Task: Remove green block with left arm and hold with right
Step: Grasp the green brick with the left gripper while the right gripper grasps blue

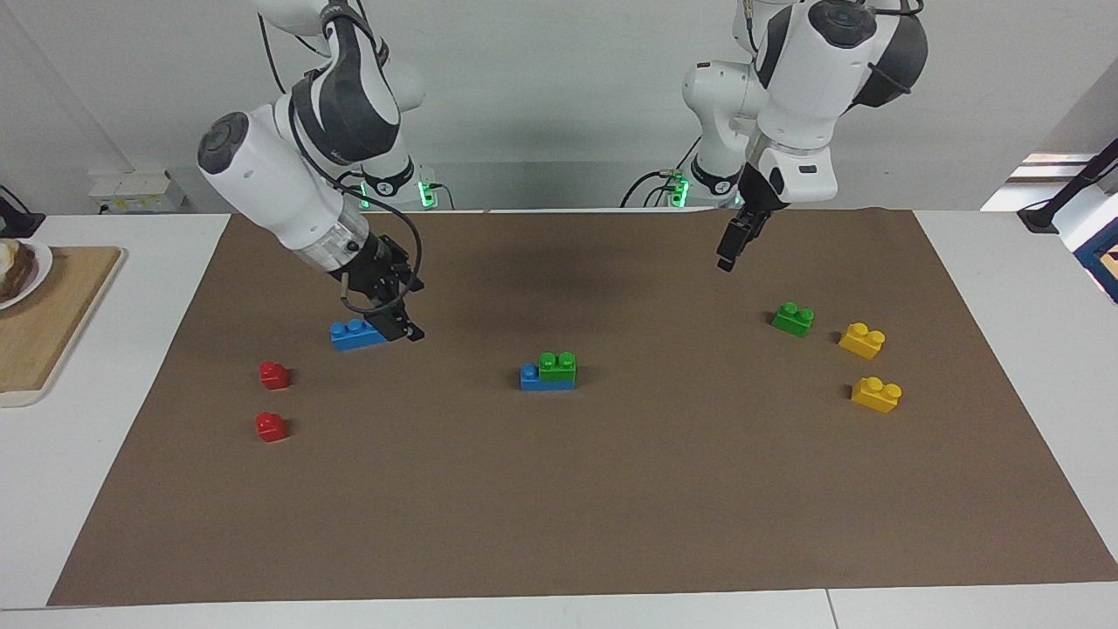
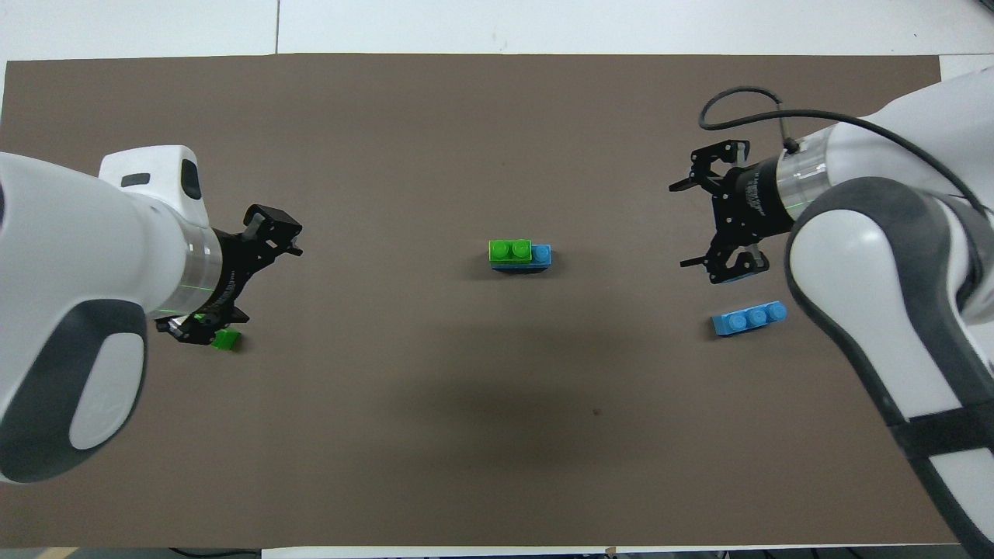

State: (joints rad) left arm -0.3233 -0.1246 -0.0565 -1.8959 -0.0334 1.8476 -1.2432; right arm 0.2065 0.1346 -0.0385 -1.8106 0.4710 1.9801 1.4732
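A green block (image 1: pixel 557 364) sits pressed onto a blue brick (image 1: pixel 530 377) in the middle of the brown mat; it also shows in the overhead view (image 2: pixel 509 251). A second green block (image 1: pixel 792 319) lies loose toward the left arm's end, partly hidden under the left gripper in the overhead view (image 2: pixel 226 339). My left gripper (image 1: pixel 729 252) hangs open and empty in the air, near this loose green block and apart from it. My right gripper (image 1: pixel 395 320) is open and raised beside a loose blue brick (image 1: pixel 356 335), holding nothing.
Two red blocks (image 1: pixel 274 375) (image 1: pixel 271 426) lie toward the right arm's end. Two yellow blocks (image 1: pixel 862 340) (image 1: pixel 876 394) lie beside the loose green block. A wooden board (image 1: pixel 52 323) with a plate is off the mat at the right arm's end.
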